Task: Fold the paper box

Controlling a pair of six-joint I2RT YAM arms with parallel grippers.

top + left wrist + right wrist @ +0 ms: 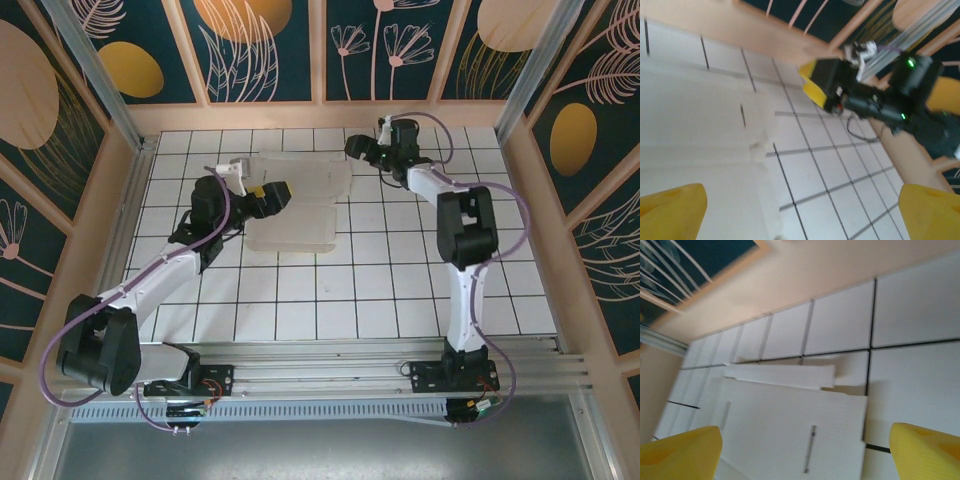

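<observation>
Pale card box (300, 205) lies flat, unfolded, on the far tiles (400, 290) between left gripper (270, 195) and right gripper (358, 149), both spread wide, empty. Folding seems unstarted; next, one must catch its edge.

We are reading no words, numbers, labels or brand marks in any view. The wall panels (260, 50) are carrying only drawn leaves, flowers and discs, and the paper box (305, 215) is showing plain pale card without print.
</observation>
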